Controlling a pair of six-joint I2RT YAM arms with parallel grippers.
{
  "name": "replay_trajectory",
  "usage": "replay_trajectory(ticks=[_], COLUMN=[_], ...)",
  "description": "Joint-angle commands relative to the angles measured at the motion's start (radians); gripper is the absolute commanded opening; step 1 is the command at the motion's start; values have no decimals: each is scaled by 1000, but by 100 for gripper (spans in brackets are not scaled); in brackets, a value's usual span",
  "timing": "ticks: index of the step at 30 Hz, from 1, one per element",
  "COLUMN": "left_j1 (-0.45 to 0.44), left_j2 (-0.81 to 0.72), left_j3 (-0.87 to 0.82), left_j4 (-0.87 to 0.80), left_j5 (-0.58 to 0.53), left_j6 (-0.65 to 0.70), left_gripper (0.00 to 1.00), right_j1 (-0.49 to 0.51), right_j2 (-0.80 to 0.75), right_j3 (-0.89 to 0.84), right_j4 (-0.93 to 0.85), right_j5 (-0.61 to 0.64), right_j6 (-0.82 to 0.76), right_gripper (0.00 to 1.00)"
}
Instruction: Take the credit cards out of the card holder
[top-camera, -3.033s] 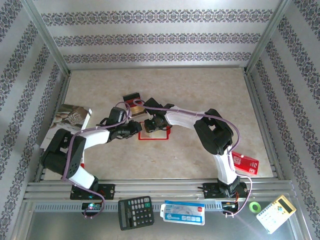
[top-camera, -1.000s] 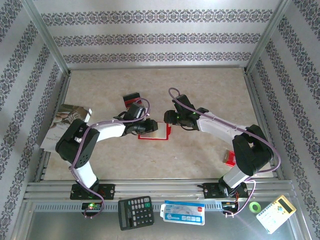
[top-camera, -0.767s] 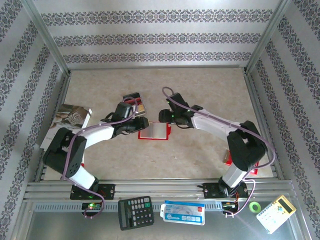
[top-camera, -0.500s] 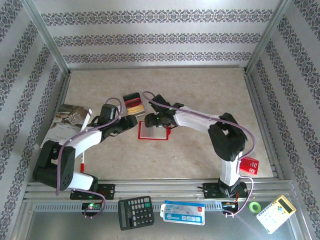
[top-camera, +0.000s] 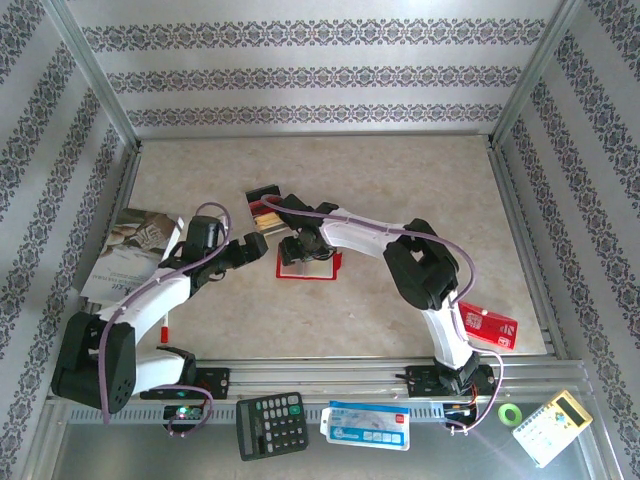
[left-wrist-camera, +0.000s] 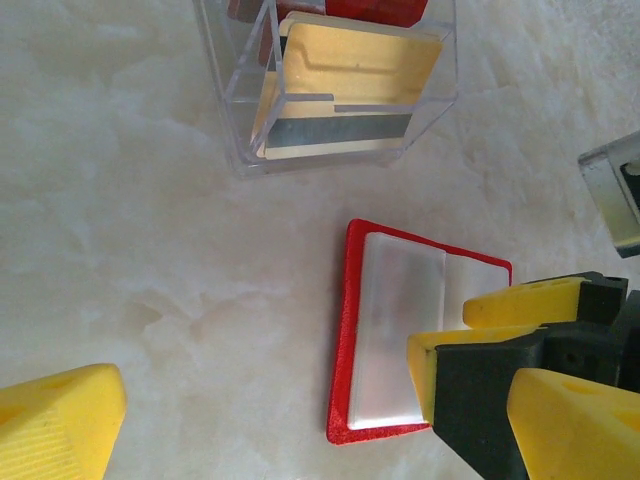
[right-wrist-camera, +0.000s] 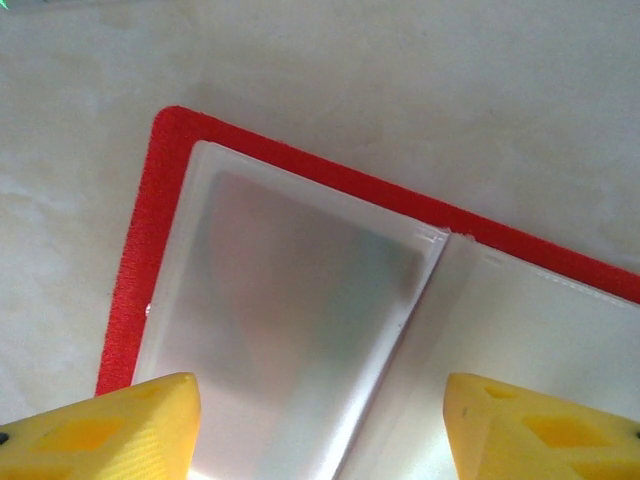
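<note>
left end effector (left-wrist-camera: 300, 440) open beside card holder (right-wrist-camera: 145, 270); right end effector (right-wrist-camera: 320, 425) open above it.

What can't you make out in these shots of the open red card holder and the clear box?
1. Right wrist view: glare on the card holder pockets hides whether a card is left inside.
2. Left wrist view: the right tool covers part of the holder.
3. Left wrist view: the top edge cuts off the clear box; beyond the gold card, its cards cannot be counted.

Table (top-camera: 400, 190) with card holder (left-wrist-camera: 395, 290), maybe booklet (top-camera: 130, 240)
</note>
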Motion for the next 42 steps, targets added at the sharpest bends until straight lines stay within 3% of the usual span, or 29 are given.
replay_trajectory(ticks=[1, 12, 17, 22, 28, 42], left_j1=[13, 14, 13, 10, -29, -127], left_j2=[-31, 6, 51, 124, 202, 339], left_j3=[-13, -1, 21, 48, 72, 112], left_j4=[-24, -22, -21, -23, 28, 144], left_j5=[-16, 66, 116, 182, 253, 245], left_j6=[42, 45, 44, 36, -15, -90], left_gripper=[99, 99, 98, 77, 51, 34], right_j1=[2, -18, -33, -43, -47, -50], right_j2=[35, 42, 30, 23, 10, -10], right_j3=[33, -14, -48, -71, -87, -107], right_j4=[-69, -82, -59, -25, 3, 25], right_j5=[35, 80, 70, 32, 12, 14], right_j6=[-22, -29, -41, -40, -40, -18], right_gripper=[65, 55, 46, 36, 32, 30])
